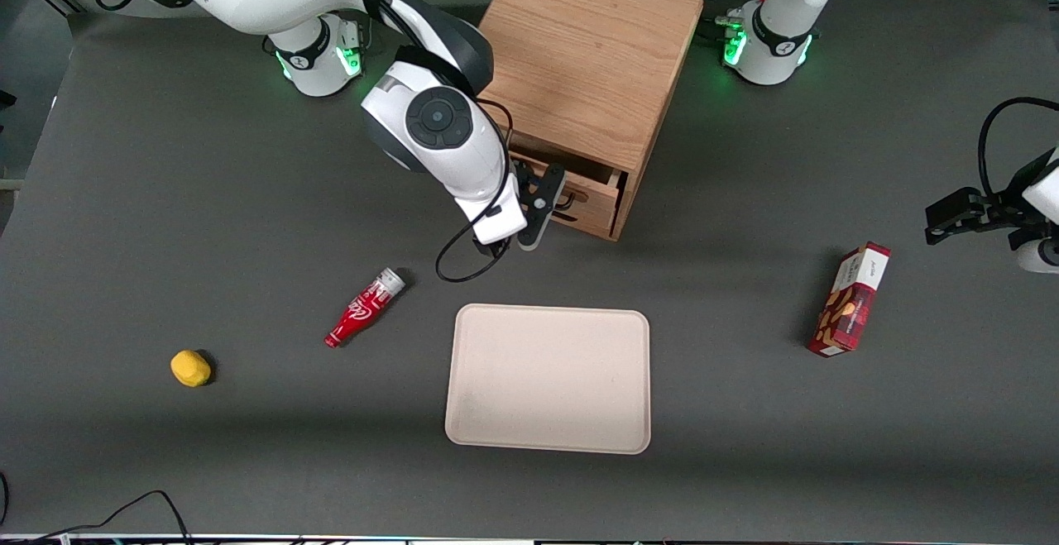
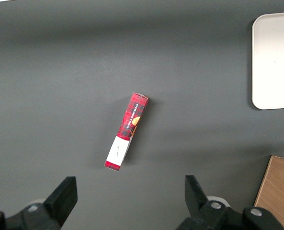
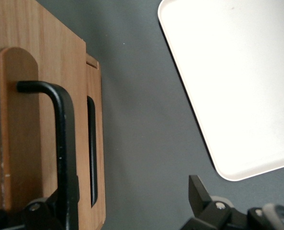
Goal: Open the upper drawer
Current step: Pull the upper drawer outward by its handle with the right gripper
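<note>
Hovering at the upper drawer (image 1: 589,184), partly pulled out, our gripper (image 1: 542,214) has fingers spread around the handle (image 3: 60,143).

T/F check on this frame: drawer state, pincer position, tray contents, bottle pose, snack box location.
1. The upper drawer is pulled partly out. True.
2. The pincer hangs over the tray. False: it is at the drawer's black handle.
3. The tray holds the lemon. False: the lemon sits on the table, toward the working arm's end.
4. The red bottle lies on its side. True.
5. The red snack box lies toward the parked arm's end. True.
</note>
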Robot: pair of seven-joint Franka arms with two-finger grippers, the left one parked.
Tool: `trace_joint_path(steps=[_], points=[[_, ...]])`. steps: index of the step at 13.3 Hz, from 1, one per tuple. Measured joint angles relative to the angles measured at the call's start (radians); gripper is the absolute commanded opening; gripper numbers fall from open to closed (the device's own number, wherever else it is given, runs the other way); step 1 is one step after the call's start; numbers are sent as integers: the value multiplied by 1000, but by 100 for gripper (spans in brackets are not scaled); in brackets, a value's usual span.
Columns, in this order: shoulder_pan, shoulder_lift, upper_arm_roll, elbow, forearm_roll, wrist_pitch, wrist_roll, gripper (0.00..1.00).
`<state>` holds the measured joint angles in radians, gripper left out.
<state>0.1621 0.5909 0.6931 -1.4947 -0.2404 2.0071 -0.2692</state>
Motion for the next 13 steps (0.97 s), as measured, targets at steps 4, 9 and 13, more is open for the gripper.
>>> trace_joint_path(steps=[4, 9, 13], points=[[0, 0, -54, 26, 0, 14, -49, 100], [0, 0, -150, 70, 2, 33, -141, 100], [2, 6, -242, 119, 56, 38, -246, 100]])
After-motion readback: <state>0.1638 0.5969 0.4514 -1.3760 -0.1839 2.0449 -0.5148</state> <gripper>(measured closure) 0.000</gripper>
